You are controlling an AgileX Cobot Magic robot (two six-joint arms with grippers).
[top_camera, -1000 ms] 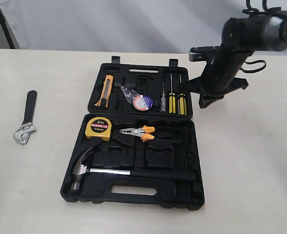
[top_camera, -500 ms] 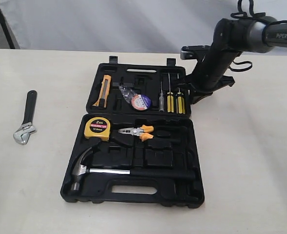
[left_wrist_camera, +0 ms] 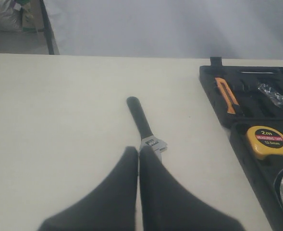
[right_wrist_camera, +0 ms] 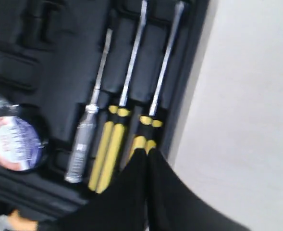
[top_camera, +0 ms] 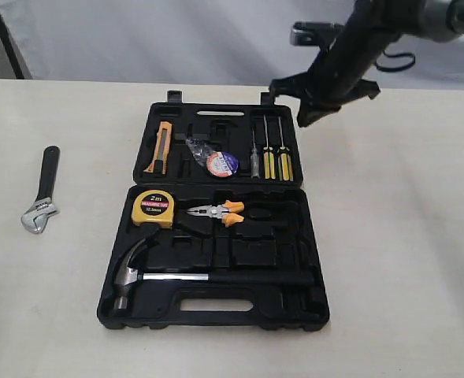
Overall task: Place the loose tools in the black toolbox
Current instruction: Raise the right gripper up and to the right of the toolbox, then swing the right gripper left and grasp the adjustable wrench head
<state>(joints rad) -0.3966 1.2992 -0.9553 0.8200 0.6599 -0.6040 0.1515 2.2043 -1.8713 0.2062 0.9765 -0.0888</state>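
Exterior view: wrench (top_camera: 46,187) is seen at 9 o'clock of toolbox (top_camera: 161,312); left gripper (left_wrist_camera: 138,151) and right gripper (right_wrist_camera: 147,154) are clenched, empty.

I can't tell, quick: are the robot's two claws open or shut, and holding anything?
Left gripper: shut, holding nothing.
Right gripper: shut, holding nothing.

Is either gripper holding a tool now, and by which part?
Nothing is held. The left gripper is shut and empty, the adjustable wrench lying on the table beyond it. The right gripper is shut and empty too.
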